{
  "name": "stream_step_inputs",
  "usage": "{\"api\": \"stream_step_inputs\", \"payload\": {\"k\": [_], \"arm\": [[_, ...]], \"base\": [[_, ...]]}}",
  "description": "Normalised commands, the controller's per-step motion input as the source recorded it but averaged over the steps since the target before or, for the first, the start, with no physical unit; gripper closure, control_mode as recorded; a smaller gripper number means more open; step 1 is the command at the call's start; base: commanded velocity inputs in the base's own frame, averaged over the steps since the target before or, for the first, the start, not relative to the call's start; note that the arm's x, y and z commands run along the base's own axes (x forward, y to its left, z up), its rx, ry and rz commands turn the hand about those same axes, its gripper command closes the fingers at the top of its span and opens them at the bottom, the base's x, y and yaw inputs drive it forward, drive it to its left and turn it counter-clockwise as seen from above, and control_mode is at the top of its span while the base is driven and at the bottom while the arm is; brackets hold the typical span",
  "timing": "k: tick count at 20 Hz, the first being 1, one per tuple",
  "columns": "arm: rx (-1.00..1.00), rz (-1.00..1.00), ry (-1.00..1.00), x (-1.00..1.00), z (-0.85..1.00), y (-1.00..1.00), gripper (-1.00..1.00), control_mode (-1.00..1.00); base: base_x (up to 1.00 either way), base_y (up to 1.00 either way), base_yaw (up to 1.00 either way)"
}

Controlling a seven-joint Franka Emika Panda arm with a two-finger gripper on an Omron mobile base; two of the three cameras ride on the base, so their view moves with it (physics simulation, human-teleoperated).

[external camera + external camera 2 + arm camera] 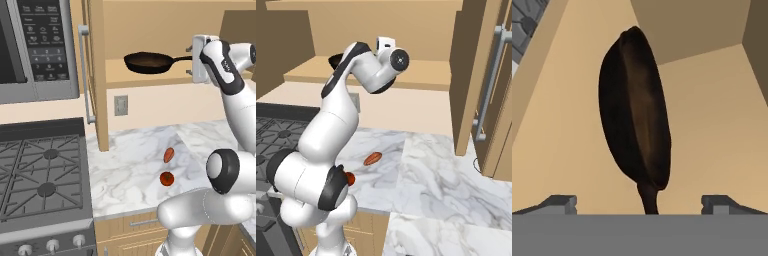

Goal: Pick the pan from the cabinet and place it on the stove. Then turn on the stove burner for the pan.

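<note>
straddling the pan (634,110) handle, the spread end effector (639,204) has clear gaps either side.

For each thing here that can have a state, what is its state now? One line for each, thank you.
Dark round skillet pan with long black handle: flat on the cabinet shelf, handle toward the gripper, not gripped.
Light tan wooden wall cabinet: door open.
Two-finger gripper: open, fingers either side of the handle's end.
Gas stove with dark grey grates: nothing on the visible grates, no flame seen.
</note>
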Motion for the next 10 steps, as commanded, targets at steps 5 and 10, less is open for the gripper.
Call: {"api": "stream_step_inputs", "payload": {"k": [5,10], "arm": [[-0.03,0.0,-0.1,0.42,-0.12,0.02,-1.0,-1.0],[-0.03,0.0,-0.12,0.44,-0.12,0.08,-1.0,-1.0]], "base": [[0.0,0.0,0.0],[0.0,0.0,0.0]]}}
